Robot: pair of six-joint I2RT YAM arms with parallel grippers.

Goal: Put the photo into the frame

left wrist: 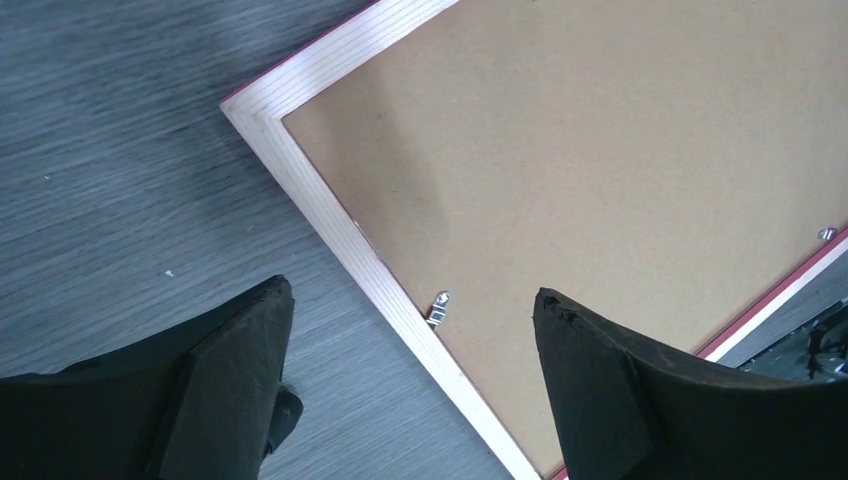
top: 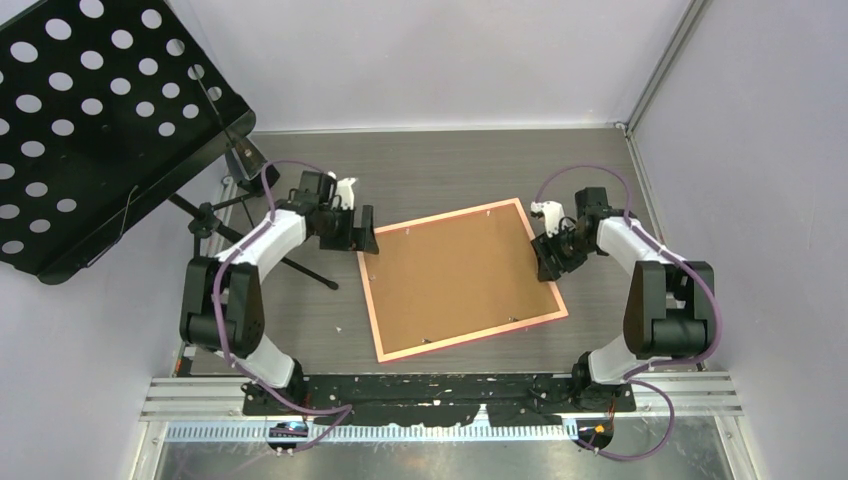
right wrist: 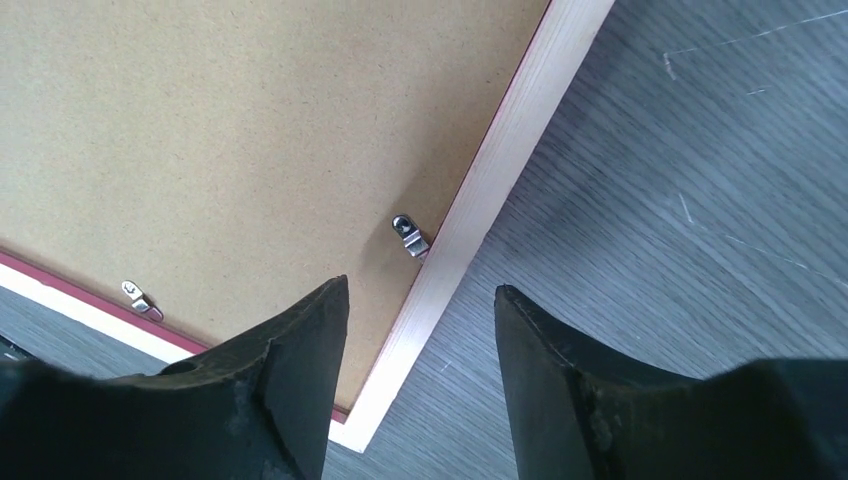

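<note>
Grey table (top: 450,165), frame (top: 460,275) back-up — L fingers (left wrist: 230,340) wide, R fingers (right wrist: 300,340) apart, empty.

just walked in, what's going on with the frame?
The frame lies face down on the table, brown back up. The left fingers and right fingers hang open over its opposite side edges, each near a small metal clip, gripping nothing. No photo is in view.

Grey wood-grain table (top: 450,160), pale walls (top: 420,60), black perforated music stand (top: 150,175)
</note>
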